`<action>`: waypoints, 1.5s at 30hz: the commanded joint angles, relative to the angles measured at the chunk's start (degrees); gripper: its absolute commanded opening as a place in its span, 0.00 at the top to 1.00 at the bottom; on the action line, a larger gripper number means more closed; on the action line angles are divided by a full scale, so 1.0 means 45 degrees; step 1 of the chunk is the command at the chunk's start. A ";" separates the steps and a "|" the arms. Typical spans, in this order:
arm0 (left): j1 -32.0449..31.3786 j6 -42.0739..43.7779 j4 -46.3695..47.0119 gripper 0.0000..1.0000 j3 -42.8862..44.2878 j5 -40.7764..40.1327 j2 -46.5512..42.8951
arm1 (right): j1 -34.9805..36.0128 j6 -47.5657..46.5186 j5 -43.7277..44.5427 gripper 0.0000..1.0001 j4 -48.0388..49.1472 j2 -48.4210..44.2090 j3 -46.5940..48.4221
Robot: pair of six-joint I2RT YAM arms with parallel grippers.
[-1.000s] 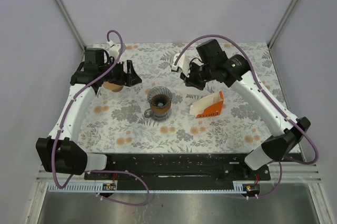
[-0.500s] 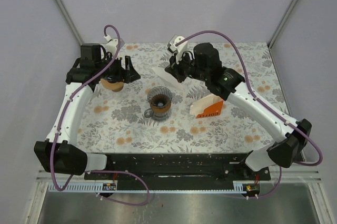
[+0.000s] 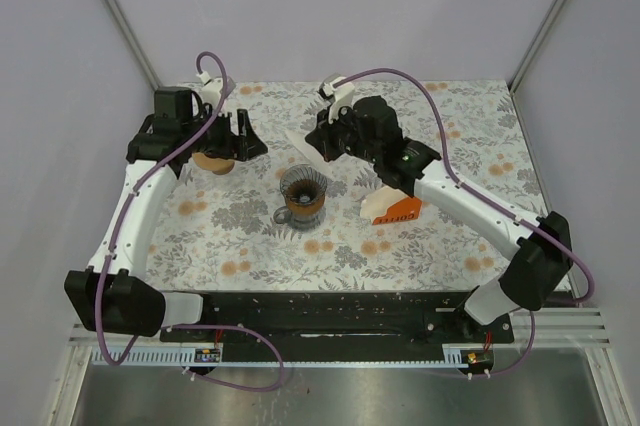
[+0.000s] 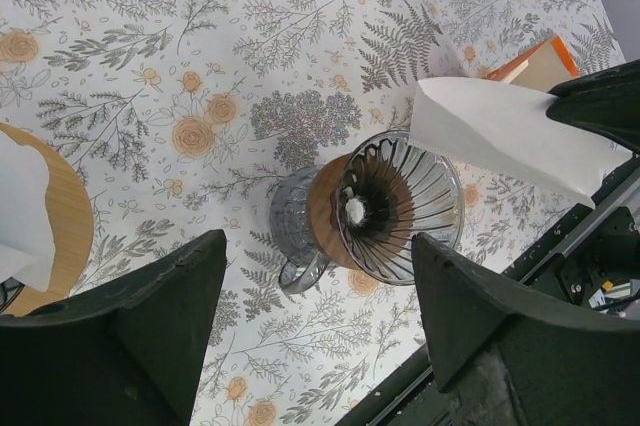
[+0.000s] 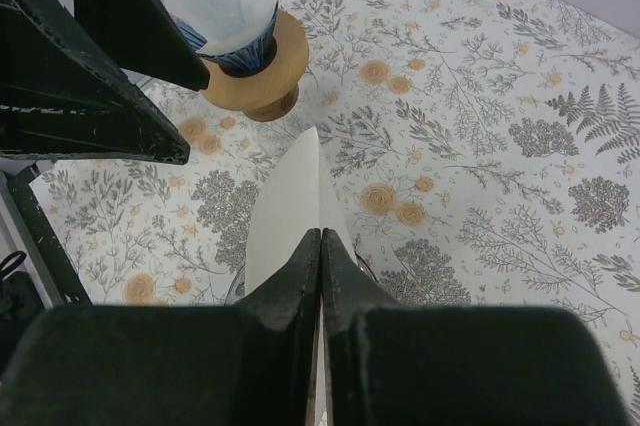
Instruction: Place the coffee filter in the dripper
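**Top external: filter is in the air, not yet over the dripper**

The floral table [image 3: 450,246] has no writing on it. The left gripper [image 3: 243,136] hangs wide open and empty by the wooden stand [image 5: 255,81]. The right gripper [image 5: 320,244] is pinched tight on the coffee filter [image 3: 303,139]. The orange box [image 3: 398,204] lies right of the dripper [image 3: 303,191], and we judge it out of the path.

The filter is folded flat and held above the cloth, just behind the dripper. We'd centre it over the rim with the tip down and lower it until the ribs catch the paper, then release — flat paper may seat skewed.

The box carries dark print — too small for us to read.
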 commanded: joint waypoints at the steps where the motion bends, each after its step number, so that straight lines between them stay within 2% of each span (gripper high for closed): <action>1: 0.0085 -0.0504 0.0974 0.21 -0.0505 0.0151 -0.0403 | 0.0128 0.0784 0.0252 1.00 0.1200 0.0129 -0.0317; 15: -0.0071 -0.1480 0.2282 0.14 -0.1737 0.0306 -0.0404 | 0.0381 0.1293 0.0525 1.00 0.2080 0.1535 -0.0904; 22: -0.0735 -0.1559 0.2284 0.13 -0.1699 0.0171 0.0260 | 0.0616 0.0746 0.1092 1.00 0.2274 0.1556 -0.1177; 28: -0.1555 -0.1306 0.1874 0.16 -0.1269 -0.0531 0.0826 | 0.0655 0.0433 0.0273 1.00 0.2762 0.1536 -0.0670; 38: -0.1829 -0.1266 0.1288 0.34 -0.1035 -0.0631 0.1607 | 0.0655 0.0706 0.0409 1.00 0.3427 0.1283 -0.1079; 40: -0.1829 -0.1227 0.1132 0.41 -0.1054 -0.0456 0.1784 | 0.0655 0.0668 0.0331 1.00 0.3544 0.1243 -0.1158; 45: -0.1927 -0.0877 0.0761 0.66 -0.0996 0.0364 0.1843 | 0.0655 0.0512 0.0603 1.00 0.3310 0.1224 -0.1138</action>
